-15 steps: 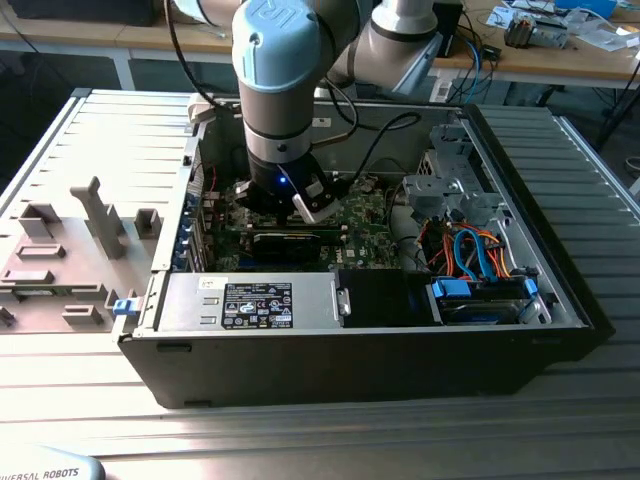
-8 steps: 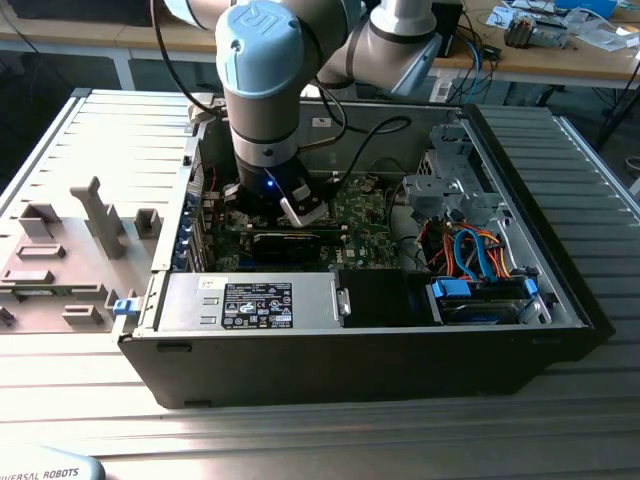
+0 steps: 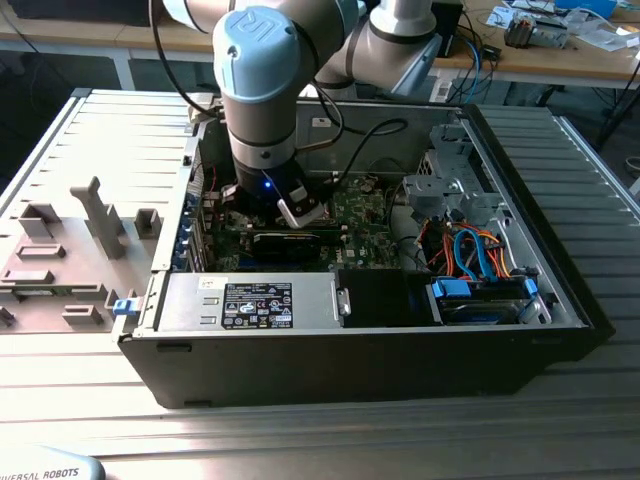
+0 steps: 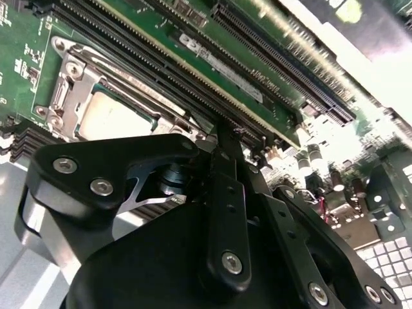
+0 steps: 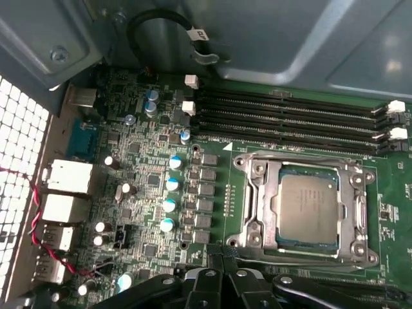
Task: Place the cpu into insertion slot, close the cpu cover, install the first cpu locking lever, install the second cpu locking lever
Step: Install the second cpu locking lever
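Ribbed grey workbench under an open black computer case (image 3: 560, 300): the small silvery-grey square cpu (image 5: 309, 209) sits in its socket, framed by the closed thin silvery metal cpu cover (image 5: 360, 212). Just beside it, the black gripper (image 4: 225, 138) hovers pinched together, holding nothing, seemingly to work the levers.

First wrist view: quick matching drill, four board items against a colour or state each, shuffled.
Things:
1. cpu
2. cpu cover
3. memory slots
4. capacitors

Descriptions:
A. long, black, empty, with white end clips
B. round cans with light blue tops
C. dull silvery square lying in the socket
D. silvery frame closed flat around the chip

Pairs: 1-C, 2-D, 3-A, 4-B
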Motion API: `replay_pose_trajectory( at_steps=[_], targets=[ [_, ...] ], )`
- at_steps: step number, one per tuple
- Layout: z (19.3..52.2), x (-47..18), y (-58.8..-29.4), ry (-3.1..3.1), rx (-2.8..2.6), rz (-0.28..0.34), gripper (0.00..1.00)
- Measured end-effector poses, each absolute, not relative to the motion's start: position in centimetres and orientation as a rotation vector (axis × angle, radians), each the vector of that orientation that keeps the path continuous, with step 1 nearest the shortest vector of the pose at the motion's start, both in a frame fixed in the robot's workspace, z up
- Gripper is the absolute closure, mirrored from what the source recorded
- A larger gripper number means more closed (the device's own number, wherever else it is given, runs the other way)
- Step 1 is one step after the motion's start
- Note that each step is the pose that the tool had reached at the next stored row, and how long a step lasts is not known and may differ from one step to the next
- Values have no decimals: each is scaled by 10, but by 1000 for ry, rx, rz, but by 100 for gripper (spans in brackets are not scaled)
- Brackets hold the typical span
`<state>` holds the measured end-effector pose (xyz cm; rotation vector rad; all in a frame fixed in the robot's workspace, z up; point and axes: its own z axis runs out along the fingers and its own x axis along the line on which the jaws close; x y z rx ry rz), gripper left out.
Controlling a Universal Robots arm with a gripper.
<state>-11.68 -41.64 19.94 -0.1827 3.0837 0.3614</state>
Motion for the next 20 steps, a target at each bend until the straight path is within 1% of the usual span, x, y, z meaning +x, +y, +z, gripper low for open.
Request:
replay_pose_trajectory(
  at_steps=[8, 20],
  targets=[
    [194, -117, -409, 3083, -189, 366, 89],
    [195, -109, -410, 3083, -195, 367, 89]
  ],
)
